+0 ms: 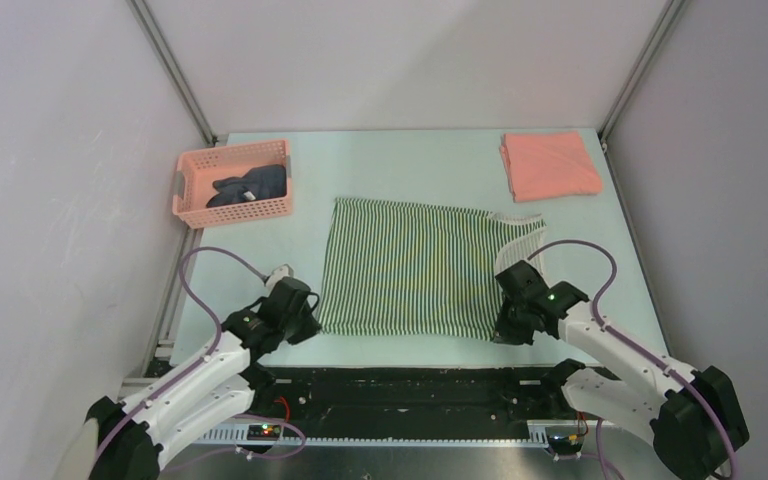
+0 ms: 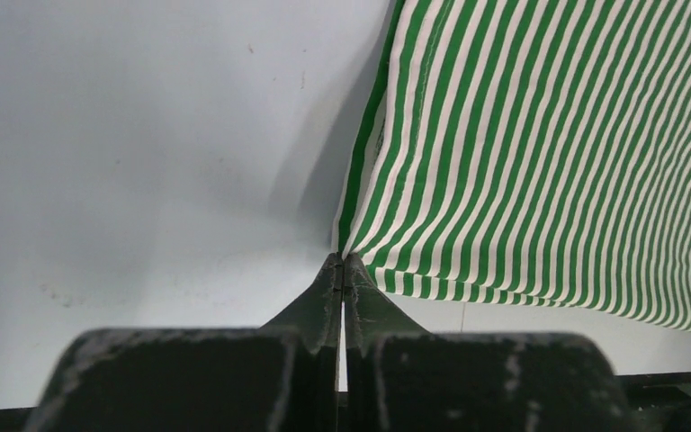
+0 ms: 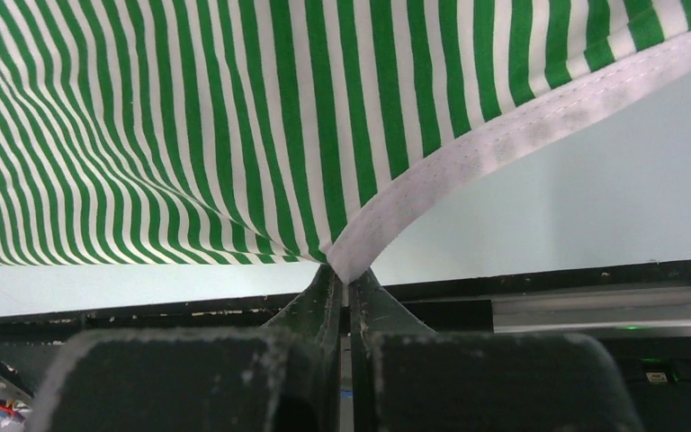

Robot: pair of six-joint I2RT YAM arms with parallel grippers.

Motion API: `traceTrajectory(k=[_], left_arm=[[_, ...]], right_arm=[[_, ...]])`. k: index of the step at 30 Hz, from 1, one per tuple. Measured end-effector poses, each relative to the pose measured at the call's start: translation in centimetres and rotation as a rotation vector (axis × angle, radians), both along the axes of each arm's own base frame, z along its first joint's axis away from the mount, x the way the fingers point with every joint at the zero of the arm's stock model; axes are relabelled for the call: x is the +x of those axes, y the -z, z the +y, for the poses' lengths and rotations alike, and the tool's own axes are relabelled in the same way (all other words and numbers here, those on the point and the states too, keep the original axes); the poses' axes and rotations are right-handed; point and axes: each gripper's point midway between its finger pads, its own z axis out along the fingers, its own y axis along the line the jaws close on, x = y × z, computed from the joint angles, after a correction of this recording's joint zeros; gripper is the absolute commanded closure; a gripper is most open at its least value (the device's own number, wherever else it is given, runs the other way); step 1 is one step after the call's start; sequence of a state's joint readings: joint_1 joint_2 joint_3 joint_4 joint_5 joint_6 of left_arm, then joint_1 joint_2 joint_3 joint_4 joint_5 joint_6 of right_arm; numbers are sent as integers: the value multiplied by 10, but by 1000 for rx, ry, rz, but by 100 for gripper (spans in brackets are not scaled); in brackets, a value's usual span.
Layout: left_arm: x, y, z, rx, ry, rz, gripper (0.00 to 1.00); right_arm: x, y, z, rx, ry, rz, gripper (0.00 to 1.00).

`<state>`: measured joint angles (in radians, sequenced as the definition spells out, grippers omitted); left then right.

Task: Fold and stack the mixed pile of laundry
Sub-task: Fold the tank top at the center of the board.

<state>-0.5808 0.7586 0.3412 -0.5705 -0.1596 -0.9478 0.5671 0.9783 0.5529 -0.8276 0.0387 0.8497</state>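
Pale walls enclosed a light green desk [image 1: 420, 160] seen from above, with the striped garment [image 1: 410, 265] spread flat at its centre, a folded salmon-pink shirt [image 1: 550, 165] at the far right corner, and a dark garment [image 1: 250, 186] bundled in a pink basket [image 1: 195, 195] at far left. The left gripper [image 1: 310, 318] sat at the garment's near left corner and the right gripper [image 1: 500, 325] at its near right. The near hem ran between them, and the cloth stretched away from both. From the left wrist, the left gripper [image 2: 343, 270] was clenched, apparently on that corner of the striped garment [image 2: 540, 153], which was lifted slightly. From the right wrist, the right gripper [image 3: 342, 279] was pinching the white hem band [image 3: 504, 135].
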Motion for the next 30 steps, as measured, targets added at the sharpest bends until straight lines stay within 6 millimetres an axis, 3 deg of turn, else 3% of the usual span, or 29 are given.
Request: traceTrajectory(k=[5,14,21,30], left_arm=[[-1,-3,3,15,3,-14,100],[26,-44,-10,14,40,-114,100],[45,-39,-18,93,72,-40,100],[92,-45,-19,132,65,-7,100]], right_arm=[[-1,-7,2,27,3,-25,99],[6,-3,-4,-8,-8,-4,99],[35,-12,-8,-16,-5,-22,99],[83,-27,-12,-20,-75,-57,98]])
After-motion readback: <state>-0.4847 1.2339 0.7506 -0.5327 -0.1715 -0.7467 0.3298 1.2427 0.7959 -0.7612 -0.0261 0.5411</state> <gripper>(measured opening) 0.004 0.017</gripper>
